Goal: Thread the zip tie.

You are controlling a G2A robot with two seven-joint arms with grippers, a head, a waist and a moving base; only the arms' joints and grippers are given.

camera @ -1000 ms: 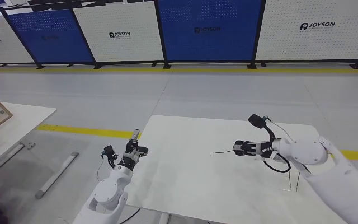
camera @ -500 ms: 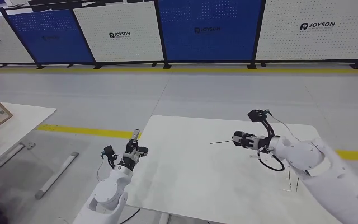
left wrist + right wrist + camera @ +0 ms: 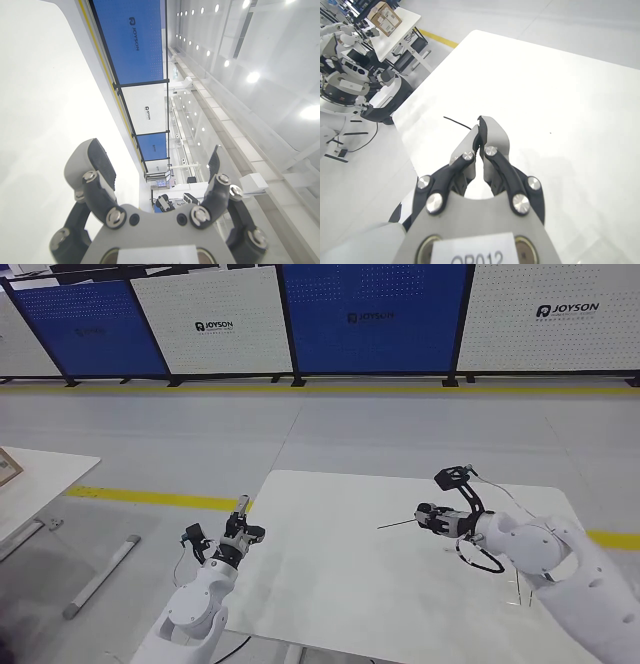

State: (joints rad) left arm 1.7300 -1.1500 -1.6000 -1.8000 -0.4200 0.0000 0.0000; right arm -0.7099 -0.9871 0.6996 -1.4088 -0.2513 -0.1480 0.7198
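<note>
1. Tie: a thin black strip, held at one end by the right fingers, which are pressed together on it over the bench.
2. From above, its long axis runs nearly level. The free tail sticks out from the fingertips toward 9 o'clock, dipping slightly toward 8.
3. A short stub shows past the fingertips in the right wrist view. I can't tell whether that stub is the head end.
4. The left fingers are spread wide with nothing between them. They sit at the bench's 9 o'clock edge, aimed toward 12, well apart from the tail's tip.
5. My read is that the tail already points roughly at the left arm. The gap along that 9-to-3 line is what matters for the next move.
6. I'd guess the left arm has to come in toward 3 o'clock to catch the tail. It could then be bent back to the head.
</note>
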